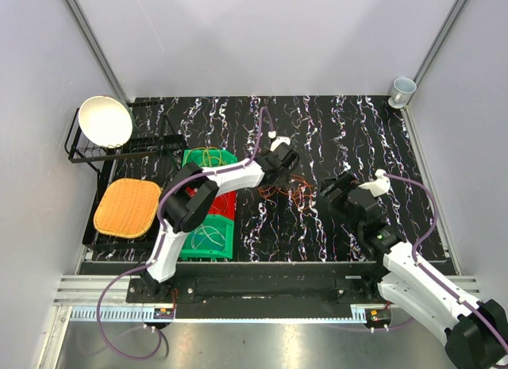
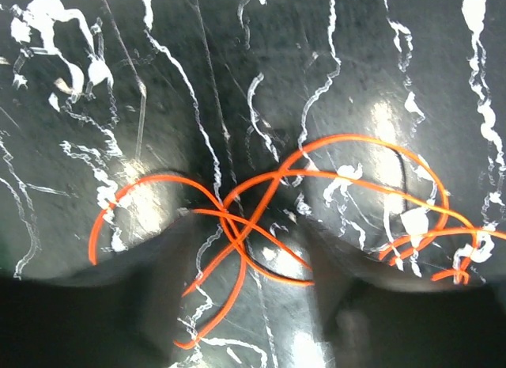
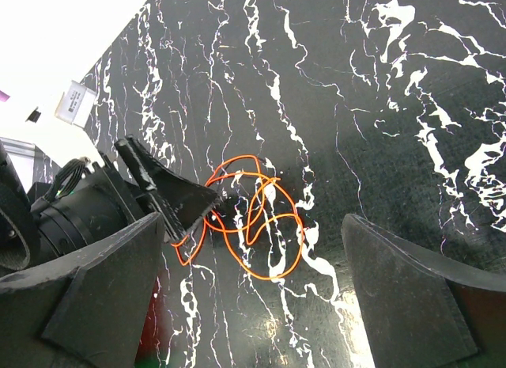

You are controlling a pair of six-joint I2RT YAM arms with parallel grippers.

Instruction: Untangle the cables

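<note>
A tangle of thin orange cables (image 1: 294,191) lies in loose overlapping loops on the black marbled table (image 1: 357,131). My left gripper (image 1: 283,166) hangs low over the tangle's left end. In the left wrist view it (image 2: 253,301) is open, its blurred fingers (image 2: 162,293) stand apart, and orange loops (image 2: 261,202) cross on the table between and ahead of them. My right gripper (image 1: 331,196) is just right of the tangle, open and empty (image 3: 261,305). The right wrist view shows the orange loops (image 3: 273,218) ahead and the left gripper's dark fingertips (image 3: 186,200) at their left edge.
Green bins (image 1: 208,240) and a red bin (image 1: 225,204) with more coiled wires stand at the left under the left arm. Further left are a black rack (image 1: 87,151) with a white bowl (image 1: 105,121) and a woven orange mat (image 1: 127,208). A cup (image 1: 402,89) stands at the far right corner.
</note>
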